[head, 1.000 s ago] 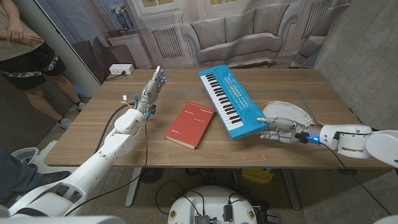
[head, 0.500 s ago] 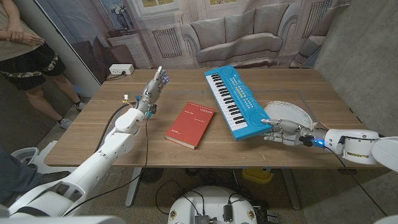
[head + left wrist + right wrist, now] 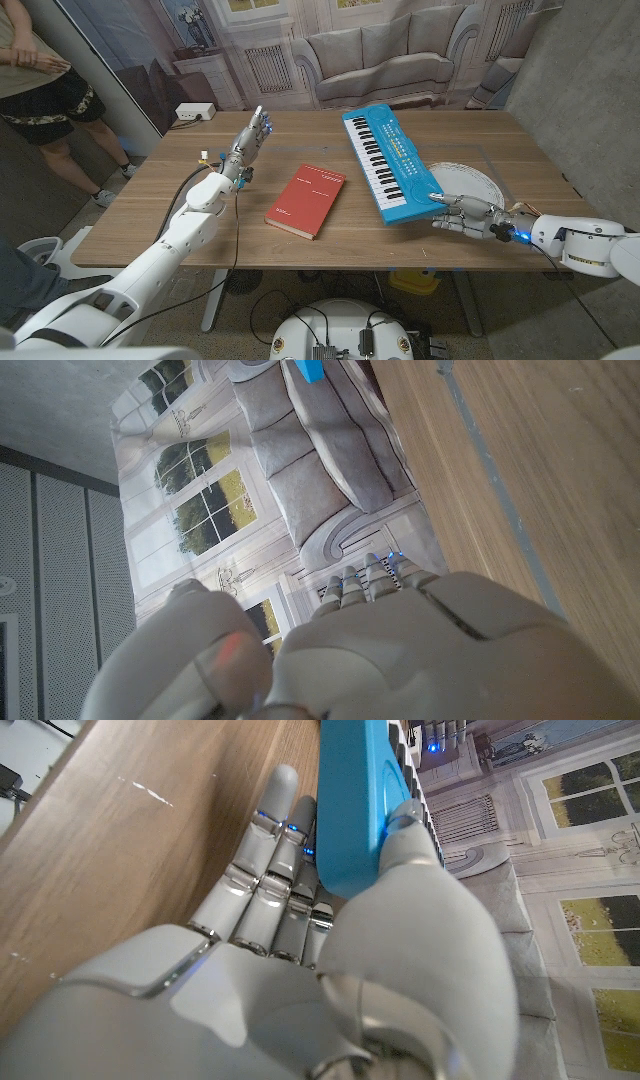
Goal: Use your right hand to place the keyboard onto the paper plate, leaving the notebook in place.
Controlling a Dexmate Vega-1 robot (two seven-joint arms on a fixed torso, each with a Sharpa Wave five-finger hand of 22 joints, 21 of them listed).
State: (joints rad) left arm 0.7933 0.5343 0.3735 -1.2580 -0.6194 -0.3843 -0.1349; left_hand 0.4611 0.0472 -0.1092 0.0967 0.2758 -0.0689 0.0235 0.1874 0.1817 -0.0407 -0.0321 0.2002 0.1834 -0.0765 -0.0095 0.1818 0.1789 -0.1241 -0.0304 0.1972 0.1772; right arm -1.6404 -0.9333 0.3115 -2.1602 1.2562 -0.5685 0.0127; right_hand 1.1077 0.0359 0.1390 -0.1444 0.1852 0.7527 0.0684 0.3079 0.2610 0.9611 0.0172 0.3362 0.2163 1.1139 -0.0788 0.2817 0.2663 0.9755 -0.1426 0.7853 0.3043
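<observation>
A blue toy keyboard [image 3: 390, 160] hangs above the table's right half, its near end gripped by my right hand [image 3: 462, 213]. In the right wrist view that right hand [image 3: 300, 980] has its thumb on top of the keyboard's end [image 3: 350, 810] and its fingers underneath. A white paper plate [image 3: 472, 183] lies just right of the keyboard, partly behind the hand. The red notebook [image 3: 306, 200] lies at the table's middle. My left hand [image 3: 248, 140] stands at the far left of the table, fingers apart, holding nothing.
The wooden table [image 3: 220, 225] has bare room in front of the notebook and at its far middle. A person [image 3: 40, 80] stands past the table's left end. A sofa backdrop [image 3: 385, 55] hangs behind the table.
My right hand has carried the keyboard to the right, toward the paper plate. The notebook and my left hand have stayed put.
</observation>
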